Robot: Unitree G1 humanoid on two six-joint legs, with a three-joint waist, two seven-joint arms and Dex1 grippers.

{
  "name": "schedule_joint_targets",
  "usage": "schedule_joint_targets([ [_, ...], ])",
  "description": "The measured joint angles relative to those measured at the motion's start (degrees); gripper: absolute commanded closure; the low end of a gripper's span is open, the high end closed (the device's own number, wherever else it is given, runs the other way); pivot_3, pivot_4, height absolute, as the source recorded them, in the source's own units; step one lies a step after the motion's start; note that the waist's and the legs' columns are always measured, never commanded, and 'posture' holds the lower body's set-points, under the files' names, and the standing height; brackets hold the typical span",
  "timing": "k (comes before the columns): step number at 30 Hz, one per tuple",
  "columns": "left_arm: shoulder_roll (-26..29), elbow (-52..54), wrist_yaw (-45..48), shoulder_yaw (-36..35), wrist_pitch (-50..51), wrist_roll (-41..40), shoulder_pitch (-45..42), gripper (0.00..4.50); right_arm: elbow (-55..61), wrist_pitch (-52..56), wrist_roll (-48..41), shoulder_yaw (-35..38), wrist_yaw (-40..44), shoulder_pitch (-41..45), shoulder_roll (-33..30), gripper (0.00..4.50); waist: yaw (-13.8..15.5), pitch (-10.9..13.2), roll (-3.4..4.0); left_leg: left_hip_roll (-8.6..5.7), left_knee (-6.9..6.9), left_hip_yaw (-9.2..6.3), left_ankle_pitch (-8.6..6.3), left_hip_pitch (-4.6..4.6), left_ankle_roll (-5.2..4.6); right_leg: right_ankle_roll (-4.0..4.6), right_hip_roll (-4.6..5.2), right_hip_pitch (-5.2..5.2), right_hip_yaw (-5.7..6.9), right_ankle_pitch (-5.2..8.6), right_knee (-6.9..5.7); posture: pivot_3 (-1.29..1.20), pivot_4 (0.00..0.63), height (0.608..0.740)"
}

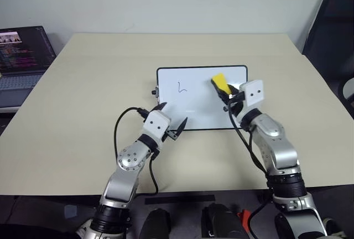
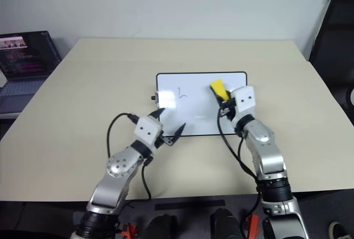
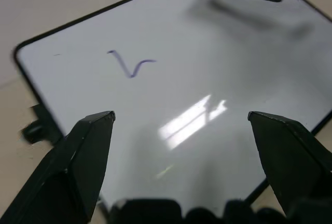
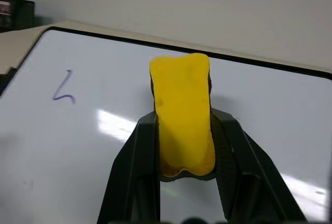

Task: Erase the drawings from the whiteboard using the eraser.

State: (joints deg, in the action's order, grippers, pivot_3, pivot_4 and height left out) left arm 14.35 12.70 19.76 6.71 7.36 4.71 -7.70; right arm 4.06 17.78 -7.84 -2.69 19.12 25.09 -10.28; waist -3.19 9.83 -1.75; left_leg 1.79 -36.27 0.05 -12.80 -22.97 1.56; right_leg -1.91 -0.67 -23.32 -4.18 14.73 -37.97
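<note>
The right pincer (image 4: 184, 146) is clamped on the yellow eraser (image 4: 181, 112), squeezing it across its narrow sides so that its long axis runs out along the fingers, over the right part of the whiteboard (image 1: 202, 112). One drawing (image 1: 181, 88), a tick-like purple mark, can be made out on the board; it lies toward the robot's left of the eraser, on the left half, with bare white board between the two. The coming wipe therefore looks to call for a sweep leftward across the board, and the right arm, already carrying the eraser, is the one to do it. The left pincer (image 1: 171, 123) stands wide apart and empty over the board's near left part, nearer the mark than the eraser is. In count: one whiteboard lying flat on the beige surface (image 1: 83, 100), one eraser, one mark visible, and one open laptop (image 1: 22, 56) well off at the far left.
</note>
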Motion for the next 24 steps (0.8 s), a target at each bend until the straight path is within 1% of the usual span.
schedule_joint_targets([
  [3, -0.3, 0.7, -1.8, -0.8, 0.8, 0.2, 1.3, 0.0, -3.4, -1.3, 0.2, -2.1, 0.7, 2.4, 2.0, 3.5, 0.0, 0.0, 0.0, -0.01, -0.02, 0.02, 0.0, 0.0, 0.0, 0.0, 0.03, 0.0, 0.0, 0.0, -0.01, 0.0, 0.15, 0.74],
  [6, -0.4, 0.7, -2.3, -1.2, 1.1, 0.1, 1.6, 0.0, -8.8, -3.9, 0.8, -3.2, 1.1, 7.1, 3.7, 3.5, 0.0, 0.0, -0.01, -0.03, -0.02, 0.03, 0.0, 0.01, 0.0, 0.0, 0.03, 0.0, 0.02, -0.01, 0.0, 0.0, 0.15, 0.74],
  [9, -0.4, 0.7, -2.4, -1.2, 1.0, 0.0, 1.6, 0.0, -14.2, -7.1, 2.1, -4.1, 1.9, 10.0, 4.3, 3.5, 0.0, 0.0, -0.01, -0.03, 0.07, 0.02, 0.0, 0.0, 0.0, 0.02, 0.02, 0.0, 0.04, 0.0, 0.06, 0.0, 0.15, 0.74],
  [16, -0.5, 0.6, -2.4, -1.2, 0.9, -0.2, 0.6, 0.0, -25.8, -14.0, 4.6, -5.5, 2.4, 13.9, 5.6, 3.5, 0.0, 0.0, -0.02, -0.03, 0.15, 0.04, 0.0, 0.0, 0.0, 0.11, 0.03, -0.02, 0.02, -0.05, 0.08, 0.0, 0.15, 0.74],
  [21, -0.2, 0.6, -2.3, -1.5, 0.8, -0.2, 0.2, 0.0, -26.8, -14.7, 7.0, -7.1, 2.1, 14.1, 5.8, 3.5, 0.0, 0.0, -0.02, -0.01, 0.13, 0.04, 0.0, 0.07, 0.0, 0.08, 0.02, 0.0, 0.01, -0.03, -0.01, 0.0, 0.15, 0.74],
  [24, -0.2, 0.6, -2.3, -1.6, 0.8, -0.2, 0.3, 0.0, -24.8, -14.5, 7.1, -8.9, 3.6, 11.7, 6.3, 3.5, -0.1, 0.0, -0.01, 0.01, 0.13, 0.02, 0.0, 0.08, 0.0, 0.06, 0.01, 0.0, 0.01, -0.02, -0.01, 0.0, 0.15, 0.74],
])
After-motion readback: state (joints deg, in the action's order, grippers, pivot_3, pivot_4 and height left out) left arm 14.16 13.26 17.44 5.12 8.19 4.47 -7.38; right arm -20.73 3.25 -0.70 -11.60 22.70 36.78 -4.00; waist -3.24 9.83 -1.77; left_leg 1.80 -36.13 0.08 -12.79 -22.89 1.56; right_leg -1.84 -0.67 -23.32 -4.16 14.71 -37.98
